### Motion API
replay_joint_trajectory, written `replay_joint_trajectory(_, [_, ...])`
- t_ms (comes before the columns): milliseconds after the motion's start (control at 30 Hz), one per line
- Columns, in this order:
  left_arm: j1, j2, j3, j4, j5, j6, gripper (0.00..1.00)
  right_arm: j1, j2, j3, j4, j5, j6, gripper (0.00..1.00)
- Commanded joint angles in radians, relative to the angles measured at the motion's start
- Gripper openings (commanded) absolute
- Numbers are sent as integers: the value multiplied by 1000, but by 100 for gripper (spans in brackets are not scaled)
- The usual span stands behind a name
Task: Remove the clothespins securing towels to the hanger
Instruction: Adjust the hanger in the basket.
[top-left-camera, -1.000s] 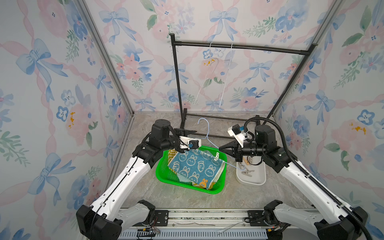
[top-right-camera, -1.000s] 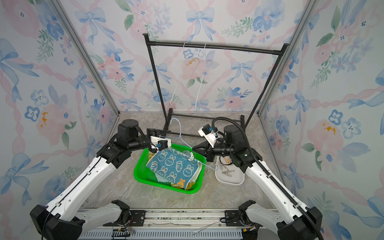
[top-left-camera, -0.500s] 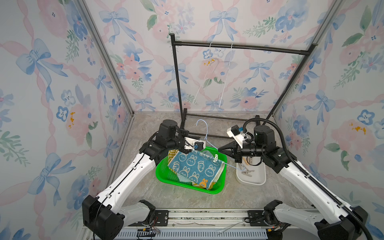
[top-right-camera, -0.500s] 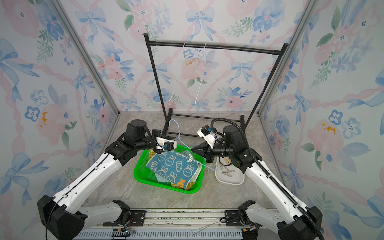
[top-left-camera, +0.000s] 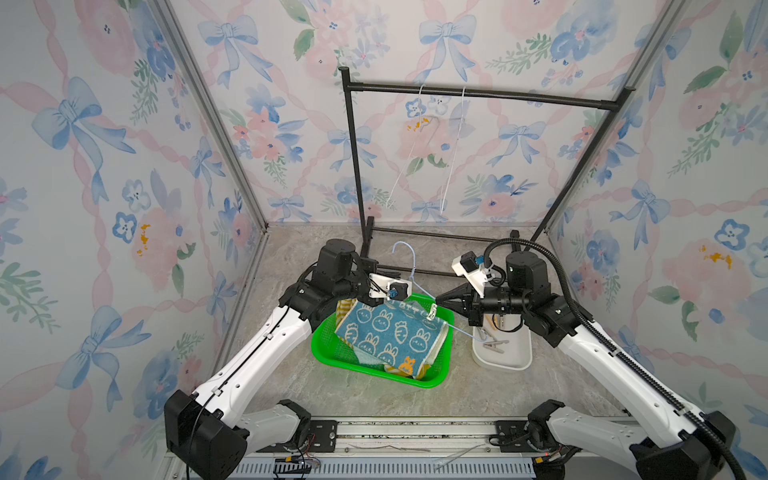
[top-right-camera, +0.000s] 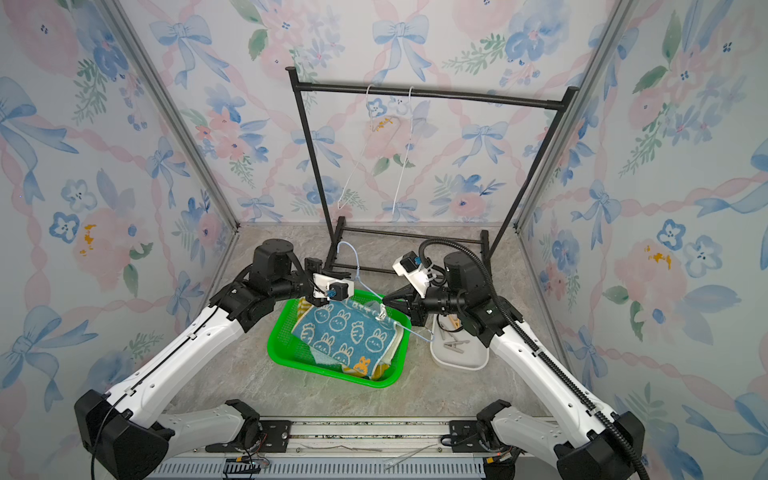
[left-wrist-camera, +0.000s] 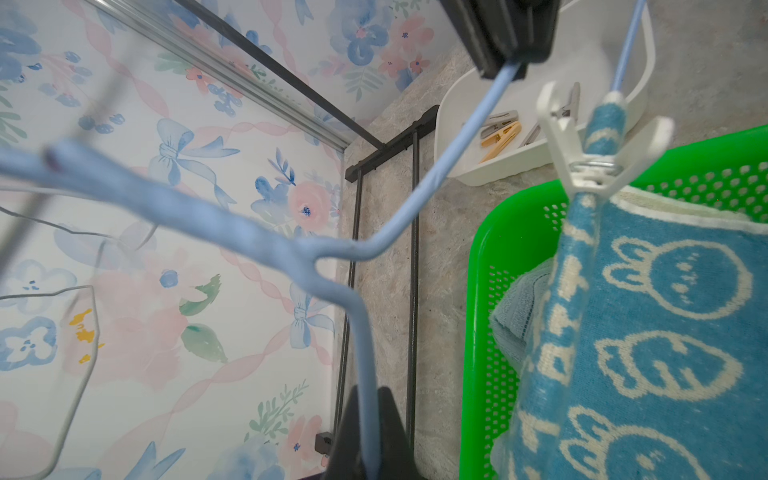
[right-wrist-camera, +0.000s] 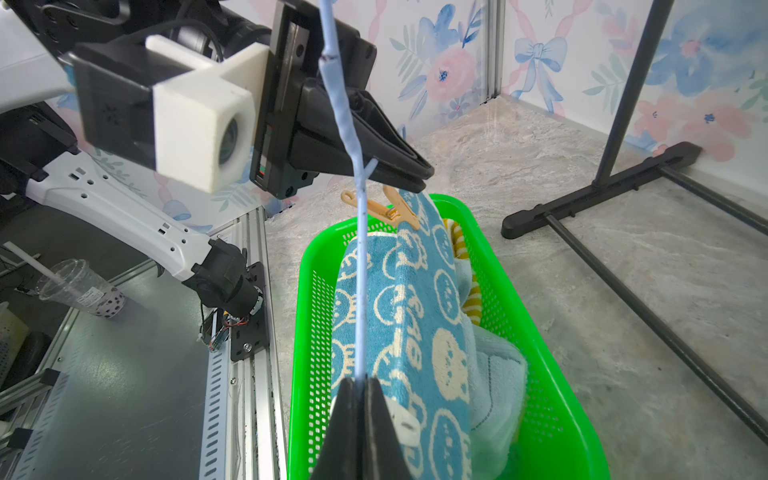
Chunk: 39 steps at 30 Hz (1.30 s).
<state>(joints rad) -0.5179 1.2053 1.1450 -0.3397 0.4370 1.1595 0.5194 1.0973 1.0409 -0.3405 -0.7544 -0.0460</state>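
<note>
The pins are light, stiff spring clips. Each should open only when its two flared tails are squeezed together, so the tails are the place to take hold, not the nose that bites the cloth. They are small and smooth and would likely twist out of an off-centre pinch.

Two hold the bunny towel (top-left-camera: 390, 332) to the blue wire hanger (left-wrist-camera: 266, 235): a white pin (left-wrist-camera: 590, 174) towards the right gripper (right-wrist-camera: 361, 386) and a tan pin (right-wrist-camera: 392, 212) towards the left gripper (left-wrist-camera: 368, 399). The towel, blue with white bunnies, is soft and limp and drapes into the green basket (top-left-camera: 328, 353), over a teal towel (right-wrist-camera: 494, 365) and a yellow towel (right-wrist-camera: 457, 241).

Both grippers are clenched on the hanger wire, one on each shoulder, holding it above the basket. Neither is free, so I judge one must let go before a pin can be squeezed. Loose pins (top-left-camera: 494, 344), tan and grey, lie in the white tray (top-left-camera: 519, 357) just beside the basket
</note>
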Motion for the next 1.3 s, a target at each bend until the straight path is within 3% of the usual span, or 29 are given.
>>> replay_joint_trajectory(0, [-11,-11,11,-28,-5,0,0,10,-26,18,2,40,-21,5])
replay_joint_trajectory(333, [-13,-16,13,-28,-54,-52,0,16,-79,39,-25,160,-57,27])
replay_joint_trajectory(600, [-14,-42,-6,-28,-44,-107,0,67,-146,62,-90,360,-133,51])
replay_joint_trajectory(800, [-14,-66,-59,-29,-61,-143,0,163,-210,62,-82,530,-185,54])
replay_joint_trajectory(1000, [-15,-66,-98,-42,-41,-181,0,288,-239,50,-123,706,-324,60])
replay_joint_trajectory(1267, [-16,-46,-128,-50,-30,-193,0,413,-262,-2,-169,818,-427,69])
